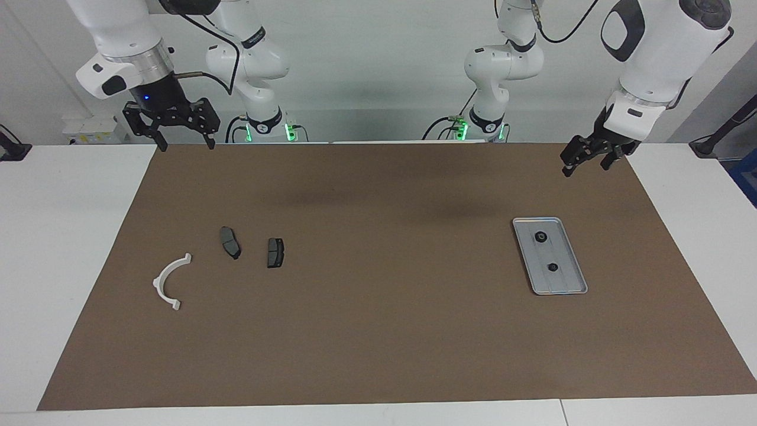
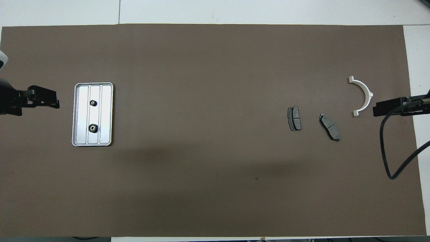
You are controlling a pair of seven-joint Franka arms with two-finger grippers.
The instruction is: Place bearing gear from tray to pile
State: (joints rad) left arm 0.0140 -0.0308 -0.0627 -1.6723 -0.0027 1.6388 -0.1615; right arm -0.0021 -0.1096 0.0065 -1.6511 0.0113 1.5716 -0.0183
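Two small dark bearing gears sit in the tray (image 1: 550,255), both on its middle strip: one bearing gear (image 1: 540,237) nearer to the robots, the other bearing gear (image 1: 553,267) farther from them, apart from each other. The tray lies flat on the brown mat (image 1: 378,331) toward the left arm's end of the worktop (image 1: 65,248).

The pile is well apart from it, toward the right arm's end: a white semicircular bracket (image 1: 171,281) and two dark grey brake-pad-shaped pieces, one pad (image 1: 230,242) close to the bracket and the other pad (image 1: 275,252) just beside the first, toward the middle of the mat. None of the three touches another.

As a judgement, the task has not started: no gear has left the tray, none lies among the pile, and nothing is held. Picking up a gear, carrying it along the mat and setting it down by the pads are all left to do.

The left gripper (image 1: 585,164) hangs in the air over the tray's end of the mat, tilted downward, jaws open and empty. The right gripper (image 1: 184,142) hangs over the mat at the right arm's end, pointing straight down, jaws spread wide and empty; it appears to be waiting.
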